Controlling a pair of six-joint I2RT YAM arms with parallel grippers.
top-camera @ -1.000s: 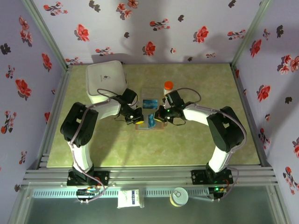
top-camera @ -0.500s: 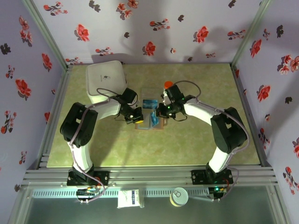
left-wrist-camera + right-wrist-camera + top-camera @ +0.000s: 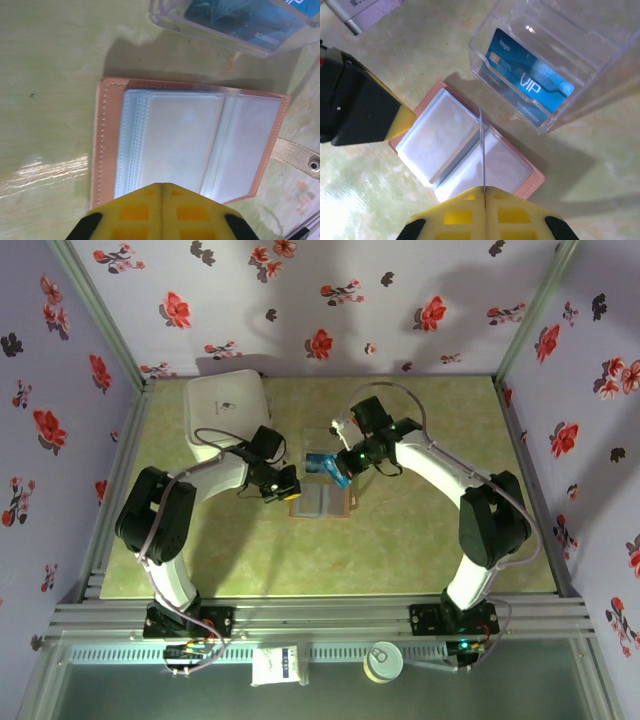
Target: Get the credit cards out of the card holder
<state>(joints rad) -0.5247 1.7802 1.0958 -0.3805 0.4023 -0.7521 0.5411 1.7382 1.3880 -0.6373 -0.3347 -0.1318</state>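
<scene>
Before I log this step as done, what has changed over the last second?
The right gripper, shut on a teal credit card, lifted it out of the card holder and carried it toward the clear box. The left gripper stayed shut at the holder's left edge; holder and box did not move.

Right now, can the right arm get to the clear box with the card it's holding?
Probably yes. The right gripper, shut on a card, hangs over the card holder beside the clear box, nothing between them; the left gripper sits at the holder's other edge.
</scene>
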